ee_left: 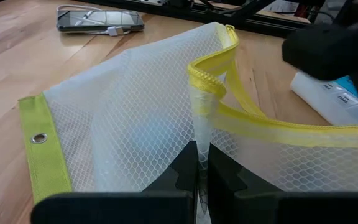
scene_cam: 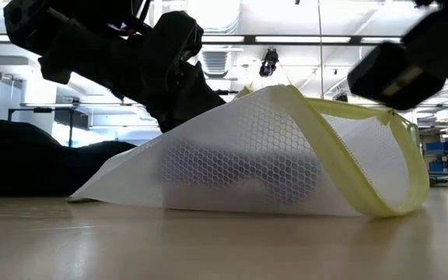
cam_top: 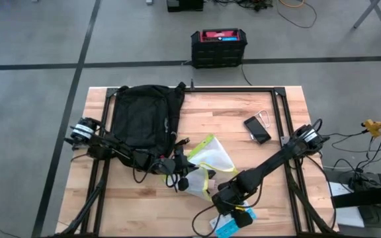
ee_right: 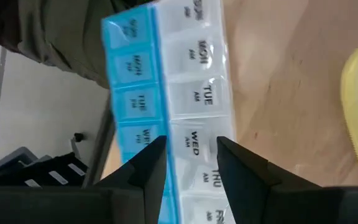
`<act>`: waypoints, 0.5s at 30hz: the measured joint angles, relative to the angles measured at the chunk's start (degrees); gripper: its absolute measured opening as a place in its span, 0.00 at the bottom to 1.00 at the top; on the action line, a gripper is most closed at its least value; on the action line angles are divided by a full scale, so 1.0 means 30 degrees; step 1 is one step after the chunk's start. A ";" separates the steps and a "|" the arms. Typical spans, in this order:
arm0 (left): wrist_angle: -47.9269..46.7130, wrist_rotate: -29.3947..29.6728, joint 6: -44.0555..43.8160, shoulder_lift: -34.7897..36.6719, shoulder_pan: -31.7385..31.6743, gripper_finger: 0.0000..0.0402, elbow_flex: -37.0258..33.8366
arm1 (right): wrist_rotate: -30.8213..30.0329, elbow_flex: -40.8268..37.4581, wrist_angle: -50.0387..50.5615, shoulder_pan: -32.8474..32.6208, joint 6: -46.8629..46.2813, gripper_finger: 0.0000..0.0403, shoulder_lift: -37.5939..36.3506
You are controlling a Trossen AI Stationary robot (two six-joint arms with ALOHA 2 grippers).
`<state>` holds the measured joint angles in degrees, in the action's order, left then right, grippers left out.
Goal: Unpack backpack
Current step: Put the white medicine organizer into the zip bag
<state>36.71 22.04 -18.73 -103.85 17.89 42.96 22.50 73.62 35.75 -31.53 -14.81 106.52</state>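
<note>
- At the near table edge, under my right gripper [ee_right: 191, 165], lies a pill organiser [ee_right: 166, 93], one row blue and one row clear white; its lids read "MON", "TUE", "WED", with "AM" below on the white ones. My right fingers are spread, one to each side of the "WED" lid, and I cannot tell if they touch it.
- The organiser [cam_top: 232, 223] overhangs or sits right at the table's front edge, so there is little wood left on that side.
- My left gripper [ee_left: 202, 168] is pressed together on the mesh pouch [ee_left: 129, 118], pinching a fold of white netting just below its yellow zip. The pouch has a lime-green band with a metal eyelet along one end.
- The pouch [cam_top: 207, 162] takes up the table's middle and lies between my two grippers, touching neither the phone nor the pack.
- The backpack [cam_top: 144, 116] lies at the far left of the table [cam_top: 243, 125], beside my left arm.
- A phone [cam_top: 257, 129] with a cable lies on open wood towards the far right.
- A black-and-red box [cam_top: 219, 46] stands on the floor beyond the table.
</note>
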 joint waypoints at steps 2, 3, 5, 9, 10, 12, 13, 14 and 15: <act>0.0007 0.0000 -0.0004 0.0000 0.0000 0.00 -0.0007 | -0.0014 -0.0027 0.0042 0.0007 -0.0001 0.28 0.0218; 0.0007 0.0000 -0.0004 0.0000 0.0000 0.00 0.0000 | -0.0007 -0.0043 0.0044 0.0007 0.0011 0.27 0.0252; 0.0019 0.0000 -0.0012 0.0000 0.0001 0.00 -0.0007 | -0.0131 -0.0043 -0.0045 0.0007 0.0123 0.24 0.0271; 0.0029 0.0000 -0.0012 0.0007 0.0007 0.00 -0.0007 | -0.0355 -0.0043 -0.0080 0.0015 0.0318 0.13 0.0276; 0.0029 0.0000 -0.0013 0.0007 0.0006 0.00 -0.0007 | -0.0332 -0.0042 -0.0121 0.0015 0.0403 0.10 0.0264; 0.0022 0.0000 -0.0019 0.0007 0.0000 0.00 -0.0007 | -0.0081 -0.0006 -0.0205 0.0022 0.0472 0.05 0.0242; 0.0022 0.0000 -0.0019 0.0007 0.0000 0.00 -0.0007 | 0.0057 0.0007 -0.0241 0.0015 0.0548 0.03 0.0215; 0.0027 0.0000 -0.0019 0.0007 0.0007 0.00 -0.0007 | 0.0173 0.0016 -0.0241 0.0015 0.0633 0.02 0.0193; 0.0029 0.0000 -0.0019 0.0007 0.0000 0.00 -0.0007 | 0.0204 0.0016 -0.0254 0.0015 0.0647 0.02 0.0184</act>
<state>36.80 22.04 -18.79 -103.83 17.89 42.94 23.11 73.67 34.99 -31.48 -12.86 107.07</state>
